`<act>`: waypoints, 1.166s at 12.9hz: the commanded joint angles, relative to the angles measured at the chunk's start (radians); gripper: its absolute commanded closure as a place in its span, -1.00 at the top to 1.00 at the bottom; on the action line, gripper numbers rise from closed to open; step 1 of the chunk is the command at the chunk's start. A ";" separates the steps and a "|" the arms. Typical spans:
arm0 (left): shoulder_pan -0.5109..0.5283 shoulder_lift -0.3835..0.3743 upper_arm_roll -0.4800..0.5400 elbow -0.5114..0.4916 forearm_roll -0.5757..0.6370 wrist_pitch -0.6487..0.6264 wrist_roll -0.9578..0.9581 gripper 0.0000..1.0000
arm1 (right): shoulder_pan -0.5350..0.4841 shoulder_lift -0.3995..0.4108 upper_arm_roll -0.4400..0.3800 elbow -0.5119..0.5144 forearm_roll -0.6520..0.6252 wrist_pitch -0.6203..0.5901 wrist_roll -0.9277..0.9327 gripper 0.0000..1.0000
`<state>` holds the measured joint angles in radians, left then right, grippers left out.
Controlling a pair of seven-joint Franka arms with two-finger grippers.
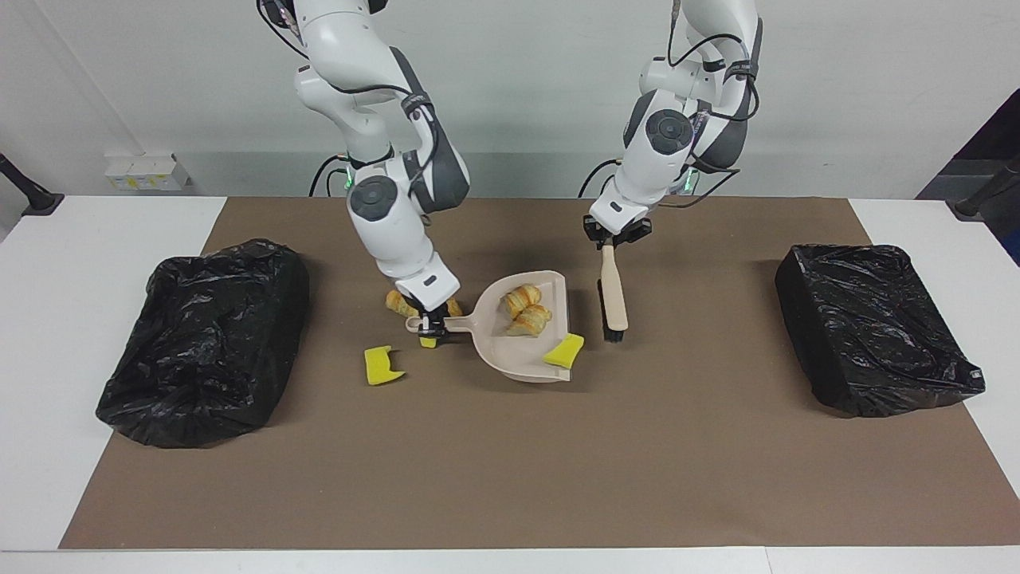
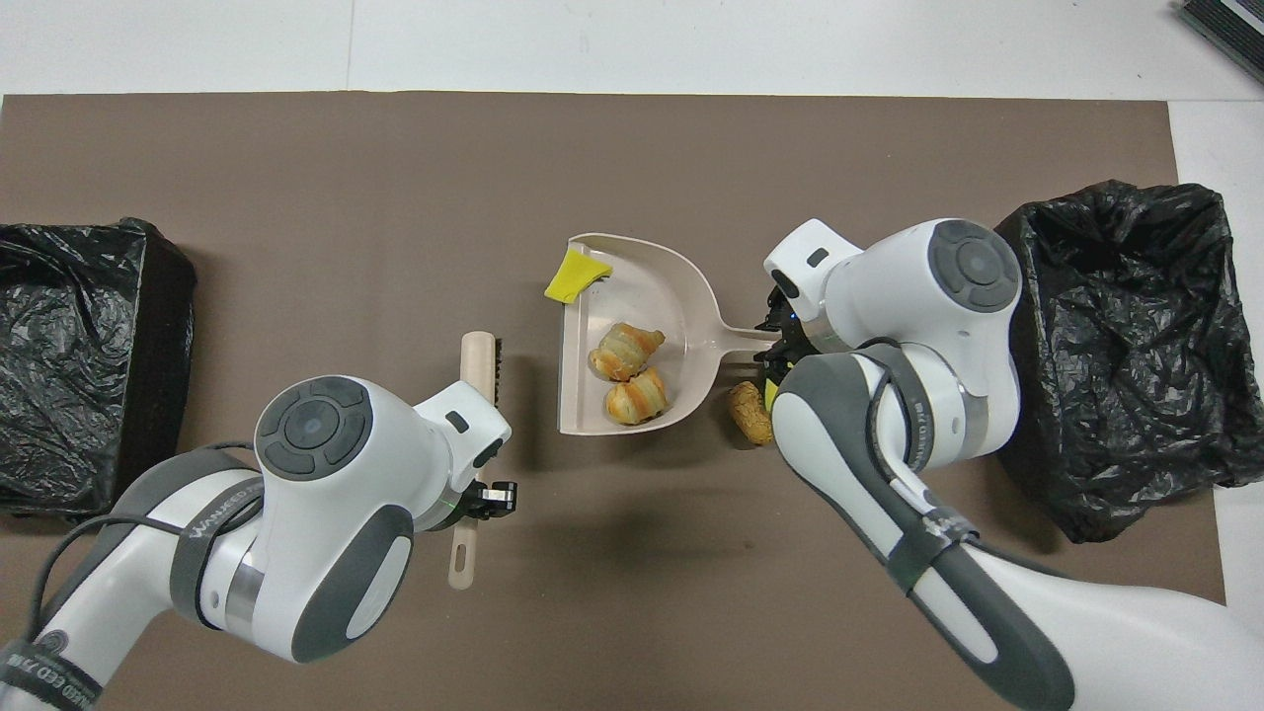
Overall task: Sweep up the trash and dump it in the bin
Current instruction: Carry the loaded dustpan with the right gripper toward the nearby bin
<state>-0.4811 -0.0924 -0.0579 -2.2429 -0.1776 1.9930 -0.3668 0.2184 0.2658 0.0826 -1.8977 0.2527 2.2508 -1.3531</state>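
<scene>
My right gripper (image 1: 431, 327) (image 2: 775, 346) is shut on the handle of the beige dustpan (image 1: 518, 363) (image 2: 642, 276). Two golden-brown pastry pieces of trash (image 1: 526, 311) (image 2: 630, 373) lie in the pan, and a yellow sponge chunk (image 1: 564, 351) (image 2: 576, 276) rests on its lip. More trash is on the mat by the handle: a yellow chunk (image 1: 381, 365), a small yellow scrap (image 1: 428, 343) and a pastry piece (image 1: 396, 301) (image 2: 750, 413). My left gripper (image 1: 609, 241) (image 2: 472, 499) is shut on the brush (image 1: 612, 295) (image 2: 479, 360), which hangs bristles down beside the pan's mouth.
Two bins lined with black bags stand on the brown mat, one (image 1: 207, 335) (image 2: 1116, 346) at the right arm's end and one (image 1: 872, 327) (image 2: 79, 365) at the left arm's end. White table borders the mat.
</scene>
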 commanded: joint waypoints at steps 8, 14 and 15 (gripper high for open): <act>-0.396 -0.070 -0.008 -0.153 0.018 0.130 -0.504 -1.00 | -0.166 -0.016 0.003 0.235 -0.065 -0.345 -0.092 -1.00; -0.435 -0.069 -0.008 -0.199 0.013 0.240 -0.498 -1.00 | -0.321 -0.040 0.000 0.316 -0.232 -0.467 -0.179 -1.00; -0.435 -0.061 -0.008 -0.207 0.013 0.260 -0.501 -1.00 | -0.352 -0.045 -0.001 0.325 -0.248 -0.484 -0.185 -1.00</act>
<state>-0.8871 -0.1299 -0.0837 -2.4057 -0.1764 2.1918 -0.8596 -0.0850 0.2386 0.0709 -1.6022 0.0442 1.8174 -1.5075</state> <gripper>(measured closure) 0.740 0.687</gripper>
